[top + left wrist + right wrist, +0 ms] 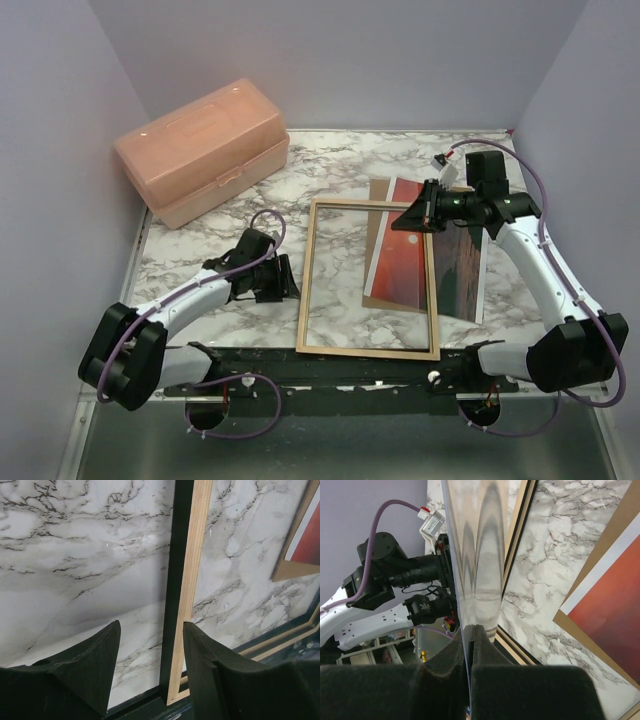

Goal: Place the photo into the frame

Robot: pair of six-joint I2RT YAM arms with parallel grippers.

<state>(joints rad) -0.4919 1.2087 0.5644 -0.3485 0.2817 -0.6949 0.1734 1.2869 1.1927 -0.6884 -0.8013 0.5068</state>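
Top external view first: at the far left of the marble-patterned table [330,165] sits a shut pink plastic storage box [200,150], well apart from everything else. Nearer, the left gripper [272,280] hangs low just beside the left rail of the frame [305,280]. The frame lies flat mid-table with its light tan wood back facing up and the marble showing through its opening. From the left wrist, the two dark fingers [90,670] stand apart with that rail running through the gap between them, black on its outer side and tan on top. The hand is open and grips nothing, and whether either finger touches the wood I cannot tell. Right of centre, a brown backing board [381,195] lies flat with the photo [400,265] on top of it, picture side up, red-orange on its left and dark on its right, with a white border. The frame's right rail crosses over the photo, so part of the print shows inside the opening and the rest lies outside it to the right. At the frame's far right corner the right gripper [413,217] is closed. Its wrist camera shows the fingers pinched tight on a thin, clear, mirror-like sheet [475,555] that rises edge-on from between them. The frame's rail, the board and the photo lie to the right of the sheet in that view.
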